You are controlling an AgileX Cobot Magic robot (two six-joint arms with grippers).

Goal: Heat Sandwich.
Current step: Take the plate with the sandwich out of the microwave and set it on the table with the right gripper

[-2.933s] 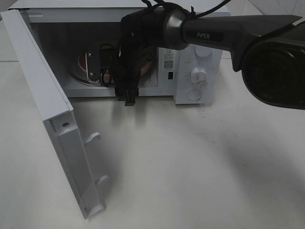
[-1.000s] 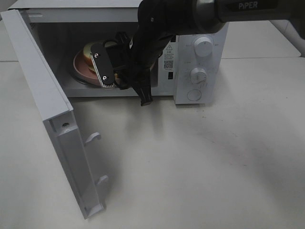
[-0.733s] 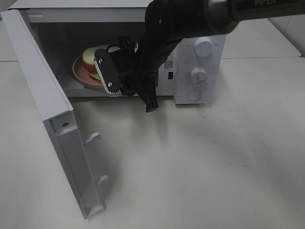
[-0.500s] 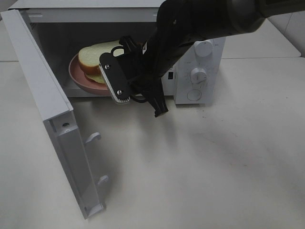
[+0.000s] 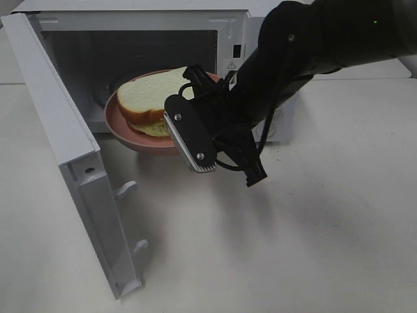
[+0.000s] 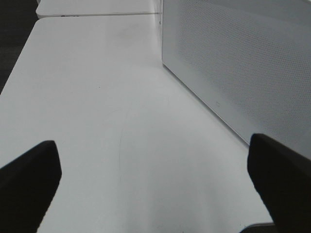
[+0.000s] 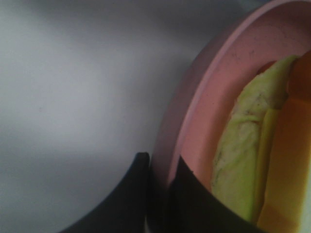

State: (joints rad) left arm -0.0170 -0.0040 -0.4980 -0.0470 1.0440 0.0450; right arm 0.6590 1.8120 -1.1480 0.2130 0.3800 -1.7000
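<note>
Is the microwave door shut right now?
No, the microwave door stands swung wide open at the left, and the pink plate with the sandwich is partway out of the opening.

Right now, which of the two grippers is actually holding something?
The right gripper: its jaws pinch the pink plate's rim, carrying the sandwich. The left gripper hangs open over bare table.

place: looks like a robot lab or test bench, not a real kitchen | why: plain white table (image 5: 293, 248) with just a white microwave (image 5: 137, 39) plonked on it, door (image 5: 71, 163) open | also: black robot arm (image 5: 306, 59) working over the tabletop
</note>
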